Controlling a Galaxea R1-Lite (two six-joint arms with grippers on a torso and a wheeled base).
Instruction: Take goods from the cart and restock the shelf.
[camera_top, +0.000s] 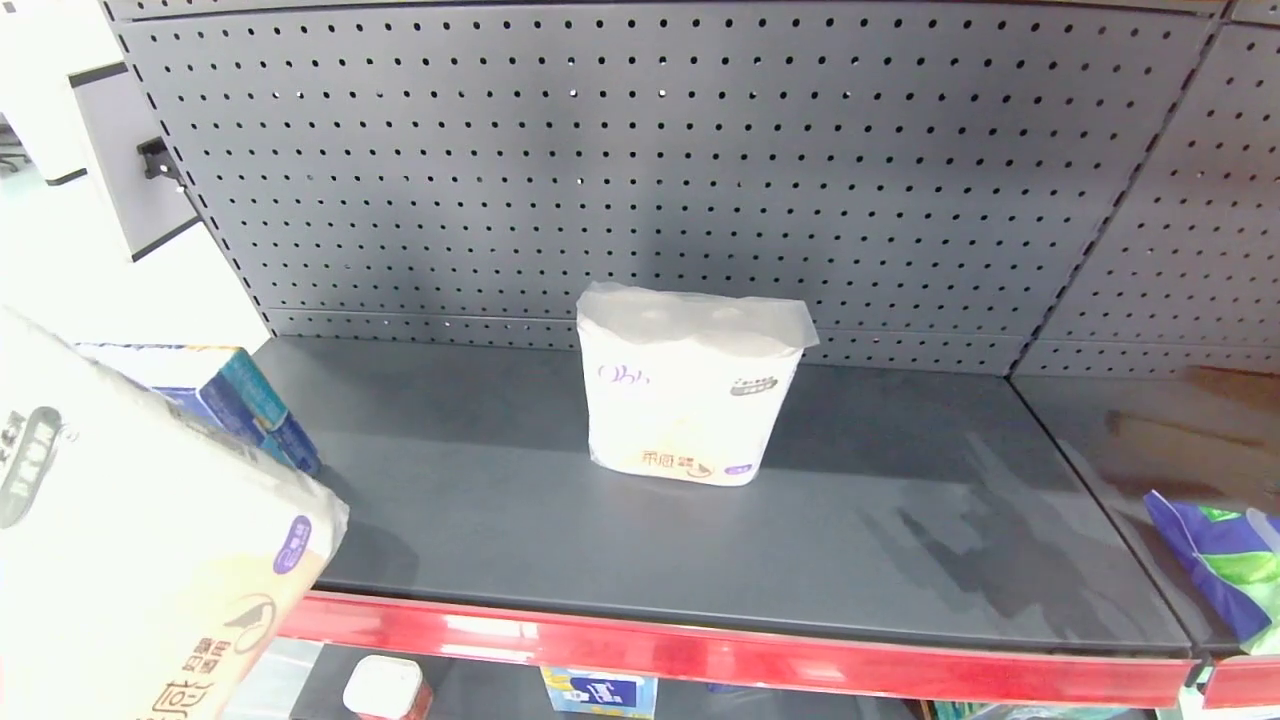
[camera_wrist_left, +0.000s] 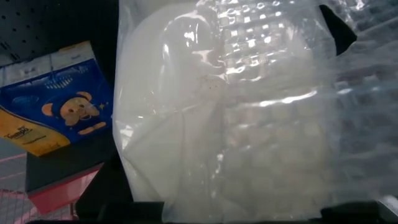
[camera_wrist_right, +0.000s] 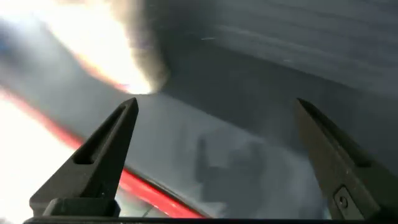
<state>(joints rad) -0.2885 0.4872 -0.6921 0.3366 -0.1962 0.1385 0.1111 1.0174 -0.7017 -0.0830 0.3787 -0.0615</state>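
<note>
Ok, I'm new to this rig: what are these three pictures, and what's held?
A two-armed wheeled robot is restocking a shelf. One picture comes from its head camera, the others from a camera on each wrist. On the shelf are a paper-roll pack and, at the left, a blue box; a blue-green bag lies on the next bay. The left arm seems to carry a second pack, close before its camera. The right end effector is open and empty above the shelf.

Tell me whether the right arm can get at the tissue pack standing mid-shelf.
Probably yes. The right gripper is open and empty above the shelf, and the tissue pack stands alone, with bare shelf on the robot's right of it and nothing visible in the way.
</note>
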